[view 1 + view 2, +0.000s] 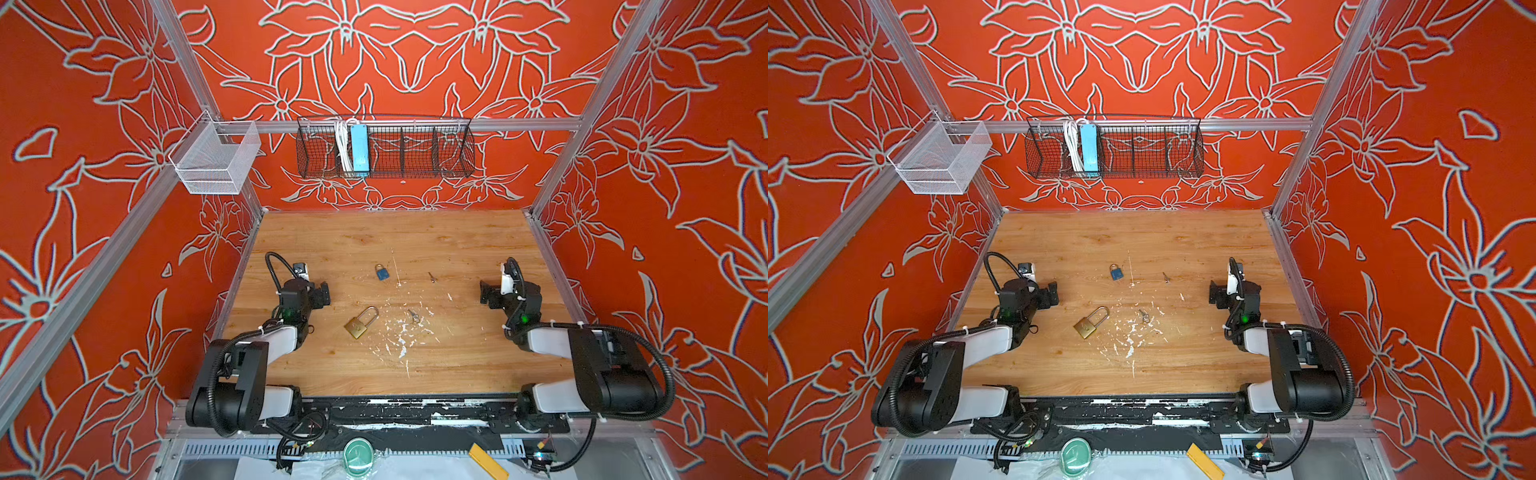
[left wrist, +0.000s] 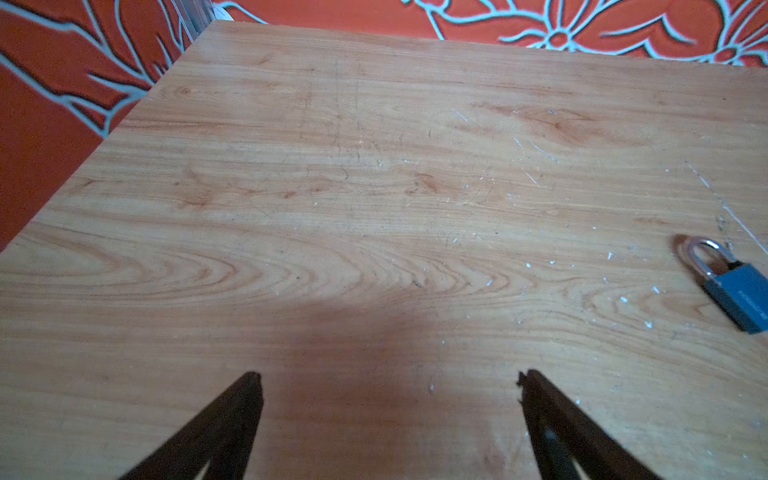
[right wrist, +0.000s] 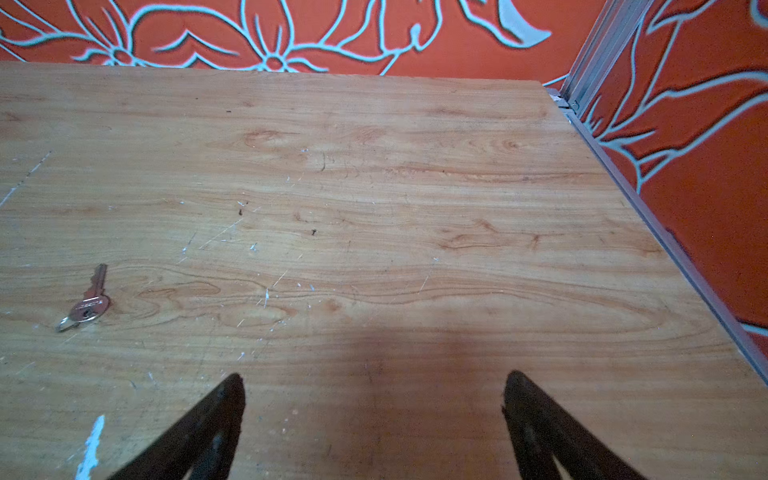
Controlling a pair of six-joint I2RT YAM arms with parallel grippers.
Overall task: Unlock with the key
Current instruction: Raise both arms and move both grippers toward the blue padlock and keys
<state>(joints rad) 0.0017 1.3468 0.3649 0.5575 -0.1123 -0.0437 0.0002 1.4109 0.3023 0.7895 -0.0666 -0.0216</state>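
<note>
We see the left gripper (image 2: 390, 380) over the left side of the table (image 1: 457, 365), fingers spread wide, nothing between them. The right gripper (image 3: 372, 380) is over the right side, fingers spread too, empty. The brass padlock (image 1: 360, 323) lies flat near centre, and the blue padlock (image 1: 382, 272) lies farther back. The near key (image 1: 413, 314) lies right of the brass padlock among white scuffs. The far key (image 1: 432, 277) lies right of the blue padlock. Neither key touches a lock.

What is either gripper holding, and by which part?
Nothing. The left gripper and right gripper are open and empty; the brass padlock, blue padlock, near key and far key lie on the table.
</note>
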